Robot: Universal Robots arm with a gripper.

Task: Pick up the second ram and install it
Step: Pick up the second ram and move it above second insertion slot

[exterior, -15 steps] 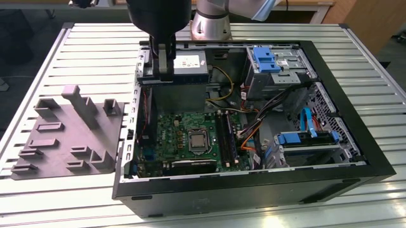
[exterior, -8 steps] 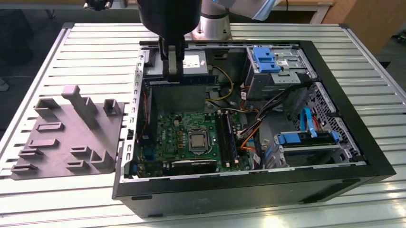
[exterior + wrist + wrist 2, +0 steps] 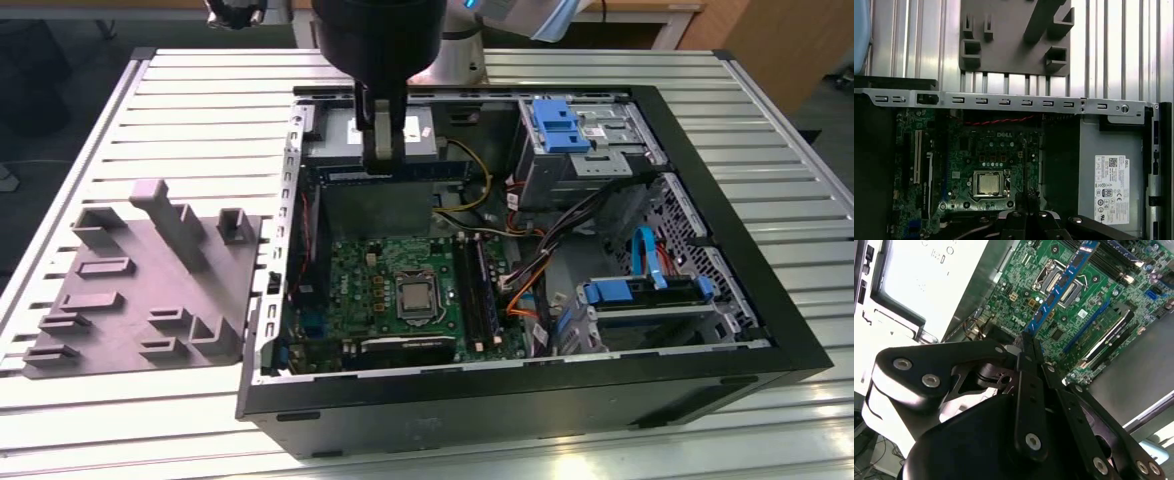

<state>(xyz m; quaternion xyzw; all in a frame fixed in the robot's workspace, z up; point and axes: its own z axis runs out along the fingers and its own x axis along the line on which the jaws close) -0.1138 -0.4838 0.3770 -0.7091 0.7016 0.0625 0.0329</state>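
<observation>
End effector [image 3: 382, 158] clenched on second ram [image 3: 1061, 287] above open computer case [image 3: 534, 395] on slatted metal table [image 3: 200, 90].

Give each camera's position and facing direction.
Exterior view: off the arm, high, looking down into the open case; arm and gripper show.
First wrist view: on the wrist, facing down at motherboard and gray fixture; gripper shows.
Second wrist view: on the wrist, looking along the gripper, shut on the second ram.
Shared: all see the motherboard.
</observation>
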